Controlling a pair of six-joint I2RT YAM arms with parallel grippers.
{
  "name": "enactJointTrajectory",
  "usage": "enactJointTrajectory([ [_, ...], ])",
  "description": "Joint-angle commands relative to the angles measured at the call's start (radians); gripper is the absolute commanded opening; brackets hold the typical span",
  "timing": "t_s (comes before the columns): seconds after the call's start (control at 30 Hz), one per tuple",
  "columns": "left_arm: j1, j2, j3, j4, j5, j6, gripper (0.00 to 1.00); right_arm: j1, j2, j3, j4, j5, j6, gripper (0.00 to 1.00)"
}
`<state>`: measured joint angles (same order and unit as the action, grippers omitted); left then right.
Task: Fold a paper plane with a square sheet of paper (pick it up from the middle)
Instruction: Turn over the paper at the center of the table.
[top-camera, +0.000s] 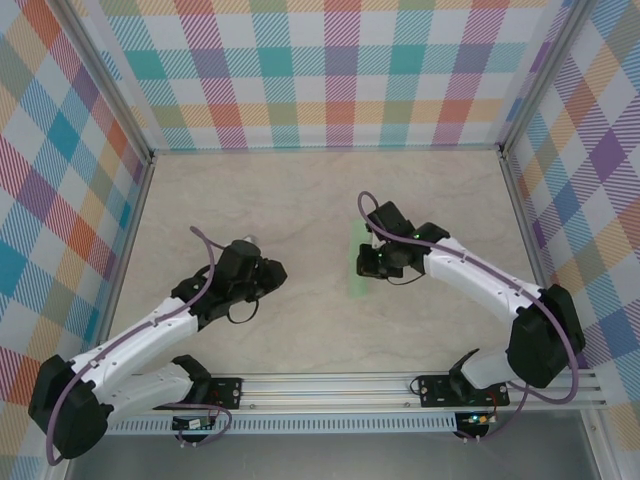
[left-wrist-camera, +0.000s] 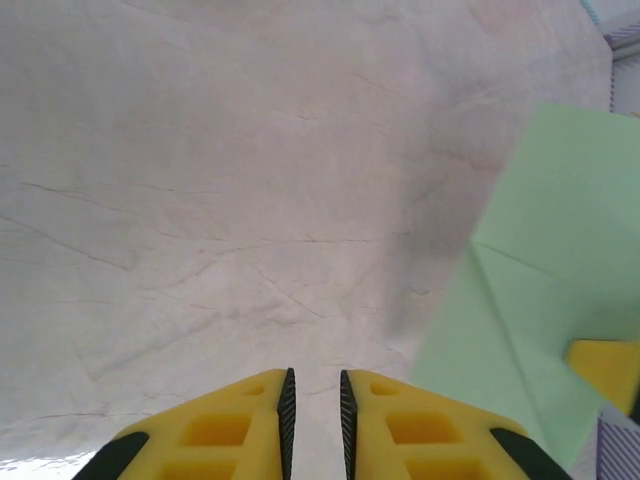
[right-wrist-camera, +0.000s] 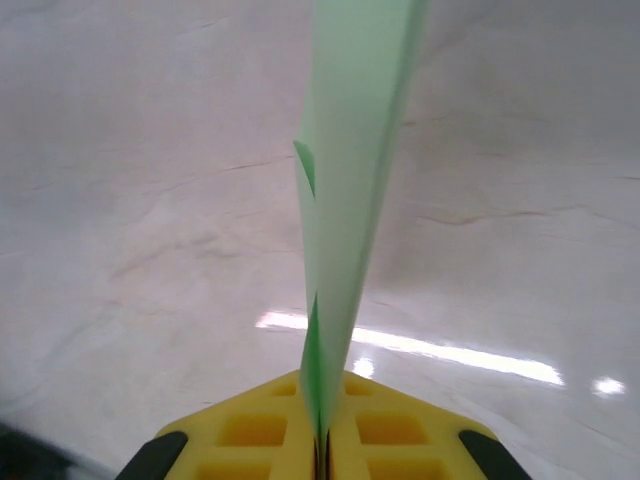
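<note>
1. The tabletop (top-camera: 290, 195) is pale marbled beige. Plaid walls (top-camera: 340, 70) in many colours stand on three sides of it, and an aluminium rail (top-camera: 340, 385) at the near edge carries both arm bases.
2. A purple cable (top-camera: 203, 250) loops over the left arm.
3. The paper plane (top-camera: 354, 283) is a narrow strip of light green folded paper near the table's middle, just left of the right gripper (top-camera: 366, 262).
4. In the right wrist view, the right gripper (right-wrist-camera: 322, 440) has its yellow fingers pressed together on the paper's lower edge. The paper plane (right-wrist-camera: 350, 200) stands edge-on and rises away from them.
5. The left gripper (top-camera: 278, 270) is well apart from the paper, over bare table.
6. In the left wrist view, the left gripper (left-wrist-camera: 314, 385) has its fingers slightly parted, with nothing between them.
7. That view also shows the creased paper plane (left-wrist-camera: 540, 290) at the right, with a yellow finger (left-wrist-camera: 605, 368) against it.
</note>
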<state>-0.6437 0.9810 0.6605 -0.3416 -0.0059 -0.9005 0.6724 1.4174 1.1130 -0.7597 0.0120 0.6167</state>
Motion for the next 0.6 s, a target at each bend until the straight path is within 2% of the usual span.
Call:
enactJointTrajectory([
  [0.0,0.026,-0.028,-0.024,-0.087,-0.03,0.014,0.22,0.054,0.04,0.103,-0.401,0.339,-0.032,0.1],
  [0.07,0.038,-0.035,-0.028,-0.106,-0.04,0.004,0.22,0.081,0.087,0.177,-0.524,0.453,0.028,0.1],
  [0.2,0.058,-0.078,-0.05,-0.117,-0.074,-0.031,0.22,0.126,0.192,0.252,-0.596,0.488,0.086,0.1],
  [0.4,0.074,-0.132,-0.064,-0.172,-0.115,-0.051,0.23,0.211,0.425,0.386,-0.608,0.459,0.127,0.1],
  [0.57,0.081,-0.158,-0.083,-0.184,-0.114,-0.068,0.23,0.276,0.625,0.551,-0.563,0.326,0.104,0.15],
])
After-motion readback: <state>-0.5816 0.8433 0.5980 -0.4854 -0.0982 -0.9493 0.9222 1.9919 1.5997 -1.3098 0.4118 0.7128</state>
